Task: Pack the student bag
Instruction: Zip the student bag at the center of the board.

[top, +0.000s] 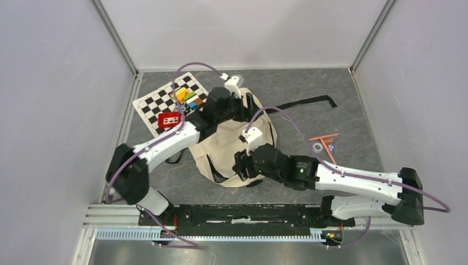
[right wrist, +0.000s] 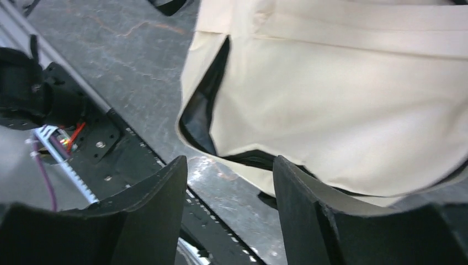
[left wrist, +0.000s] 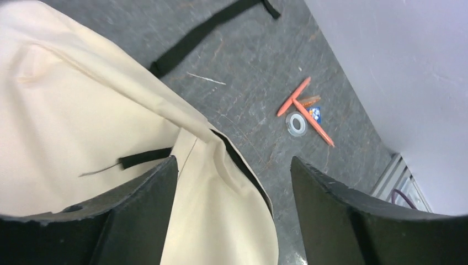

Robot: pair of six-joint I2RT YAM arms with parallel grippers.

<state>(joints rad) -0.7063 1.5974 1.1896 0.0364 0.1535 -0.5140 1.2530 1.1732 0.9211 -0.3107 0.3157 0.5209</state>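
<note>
The student bag, cream canvas with black trim, lies flat in the middle of the table. A long black strap trails from it to the far right. My left gripper hovers over the bag's far edge. In the left wrist view the gripper is open, with the cream cloth lying loose under the gap and nothing pinched. My right gripper sits at the bag's near edge. Seen from the right wrist, that gripper is open over bare table, just short of the bag.
A checkered board with coloured blocks and a red item lies at the back left. Orange pens and a tape ring lie right of the bag. The black mounting rail runs along the near edge.
</note>
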